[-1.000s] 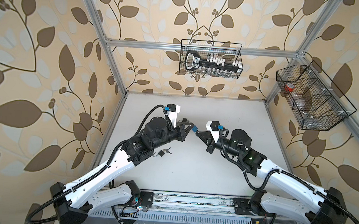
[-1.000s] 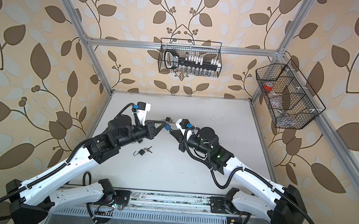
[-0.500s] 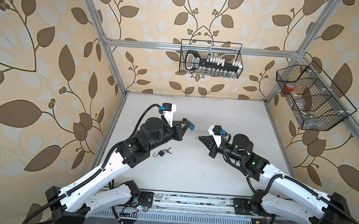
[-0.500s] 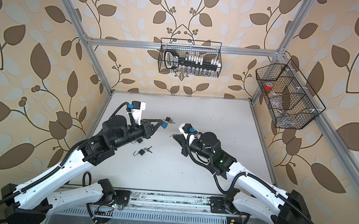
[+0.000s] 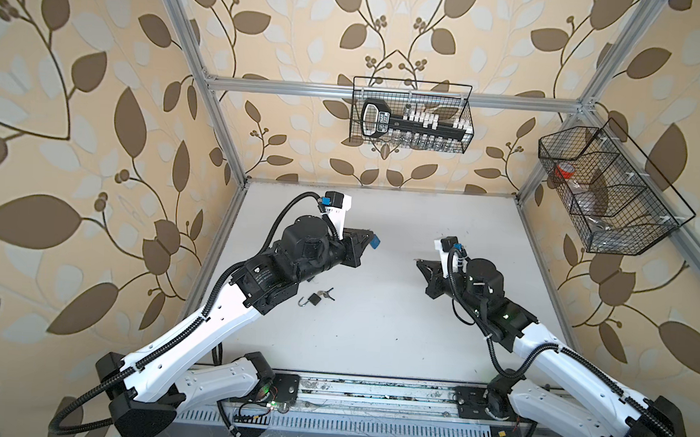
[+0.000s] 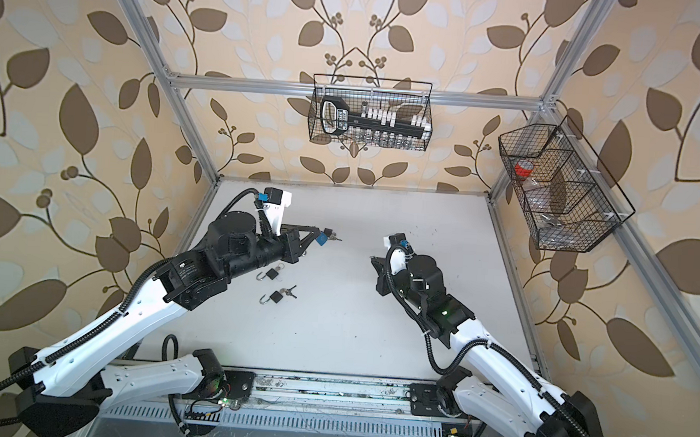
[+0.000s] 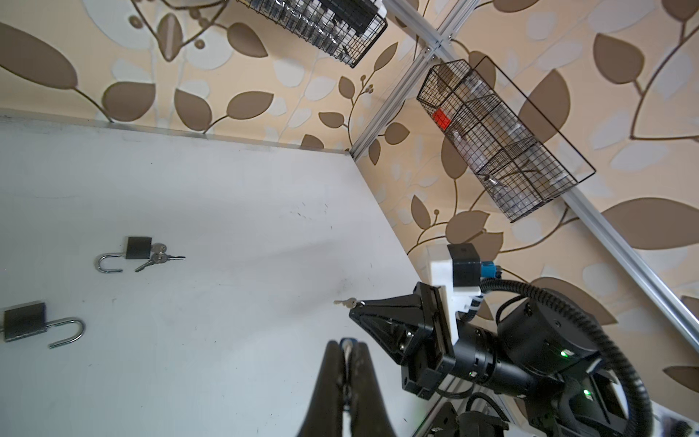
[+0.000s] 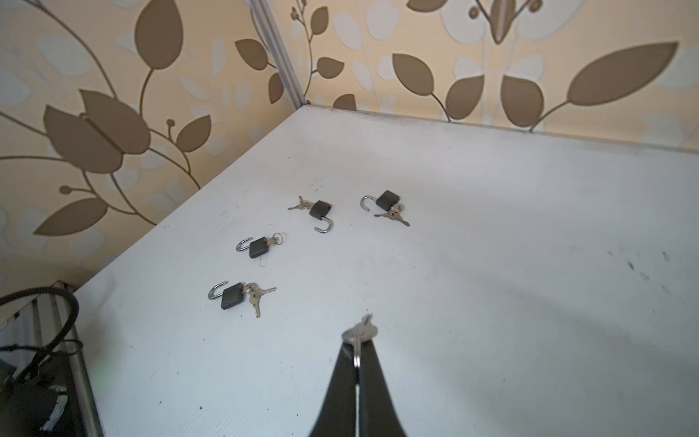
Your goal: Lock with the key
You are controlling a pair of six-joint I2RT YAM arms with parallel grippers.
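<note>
**A:** What's the right claw [image 8: 357, 346] doing?

**B:** It's clamped on a key [image 8: 361, 332], pinched at the ring end. The left wrist view shows the blade poking out past the tips. I'd say that grip keeps the blade free to enter a keyway.

**A:** And the left claw [image 7: 347, 350]?

**B:** Its jaws are pressed together too. A small blue piece [image 5: 375, 242] sits at its tips, too small to say whether it's a lock. Both claws hang clear of the counter [image 8: 491, 265], roughly facing each other across a gap.

**A:** Why face each other?

**B:** My guess is that one claw would steady a lock body while the other feeds the key in. Right now they're well apart and nothing is lined up.

**A:** What's further out?

**B:** There are four padlocks [image 8: 387, 199] on the counter, over on the left arm's side. They lie flat with their shackles swung open, and each has its own keys at the body.

**A:** So none of them is locked?

**B:** Not those four, by the look of it. The held key is up in the air, away from all of them. Its blade would have to be brought to a keyway squarely, and a key that thin could twist in the pinch if it meets the slot at an angle.
</note>
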